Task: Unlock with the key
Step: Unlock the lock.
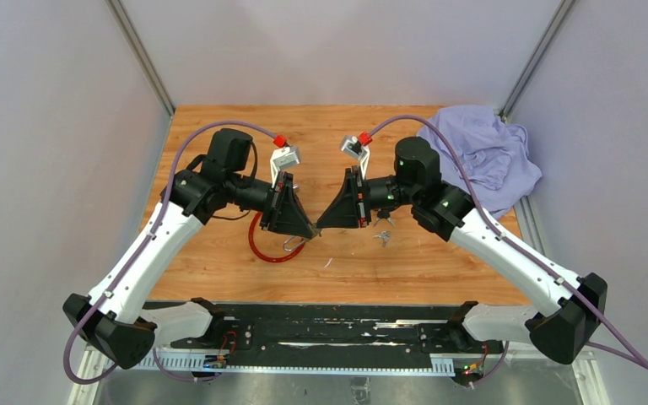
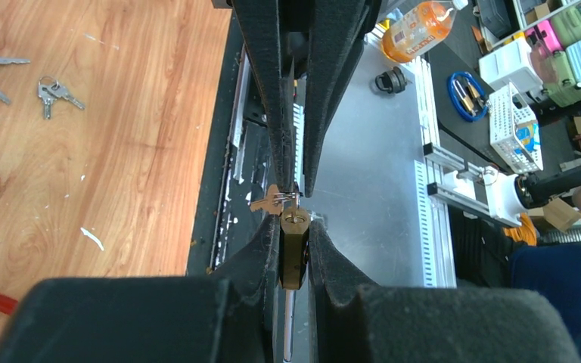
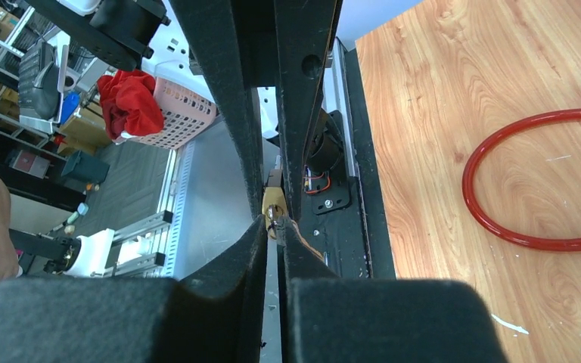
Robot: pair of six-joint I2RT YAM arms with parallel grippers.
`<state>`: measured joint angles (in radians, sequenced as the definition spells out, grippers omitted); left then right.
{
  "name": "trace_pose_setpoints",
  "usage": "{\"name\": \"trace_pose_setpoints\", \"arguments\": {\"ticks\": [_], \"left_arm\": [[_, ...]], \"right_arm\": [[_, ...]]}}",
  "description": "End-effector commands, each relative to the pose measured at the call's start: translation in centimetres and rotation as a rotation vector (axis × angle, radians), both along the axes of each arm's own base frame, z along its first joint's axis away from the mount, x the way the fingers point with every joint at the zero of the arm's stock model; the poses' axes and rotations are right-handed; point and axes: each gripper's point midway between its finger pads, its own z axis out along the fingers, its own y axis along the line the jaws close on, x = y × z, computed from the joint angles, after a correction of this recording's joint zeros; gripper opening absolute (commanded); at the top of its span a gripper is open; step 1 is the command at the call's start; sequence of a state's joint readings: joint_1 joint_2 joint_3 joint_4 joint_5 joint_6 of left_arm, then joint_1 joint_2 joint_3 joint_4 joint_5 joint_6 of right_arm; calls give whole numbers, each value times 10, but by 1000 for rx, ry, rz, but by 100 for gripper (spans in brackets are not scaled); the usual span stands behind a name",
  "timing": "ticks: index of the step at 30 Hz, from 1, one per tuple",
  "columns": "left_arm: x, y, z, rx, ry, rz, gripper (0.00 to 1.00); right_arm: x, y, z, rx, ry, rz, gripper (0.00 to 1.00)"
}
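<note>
My left gripper (image 2: 295, 227) is shut on a brass padlock (image 2: 295, 253), held above the table with its keyhole end facing my right gripper. My right gripper (image 3: 274, 225) is shut on a small key (image 3: 272, 223), its tip at the padlock's keyhole (image 3: 274, 203). A spare brass key (image 2: 271, 201) hangs from the key's ring beside the lock. In the top view the two grippers meet tip to tip, left (image 1: 307, 229) and right (image 1: 322, 226). The padlock's shackle (image 1: 292, 245) hangs below the left fingers.
A red cable loop (image 1: 272, 246) lies on the wooden table (image 1: 219, 261) under the left gripper. Loose key bunches (image 1: 382, 232) lie near the right arm; they show in the left wrist view (image 2: 51, 92). A purple cloth (image 1: 483, 156) is heaped at the back right.
</note>
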<state>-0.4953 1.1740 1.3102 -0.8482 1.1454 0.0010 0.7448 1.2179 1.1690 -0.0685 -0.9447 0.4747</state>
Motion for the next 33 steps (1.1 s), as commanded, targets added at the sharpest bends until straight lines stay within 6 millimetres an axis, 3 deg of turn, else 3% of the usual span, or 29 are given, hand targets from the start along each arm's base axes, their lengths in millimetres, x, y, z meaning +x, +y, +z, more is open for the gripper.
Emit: {"name": "trace_pose_setpoints", "arguments": {"ticks": [1, 5, 19, 28, 33], "left_arm": [[-11, 1, 10, -42, -32, -39, 0], [-10, 1, 14, -48, -50, -39, 0], [-5, -1, 22, -62, -99, -43, 0], [14, 2, 20, -9, -249, 6, 0], [42, 10, 15, 105, -416, 62, 0]], "right_arm": [[-3, 2, 20, 54, -39, 40, 6], [-4, 3, 18, 46, -20, 49, 1], [-16, 10, 5, -7, 36, 106, 1], [-11, 18, -9, -76, 190, 83, 1], [-5, 23, -18, -110, 303, 40, 1]]}}
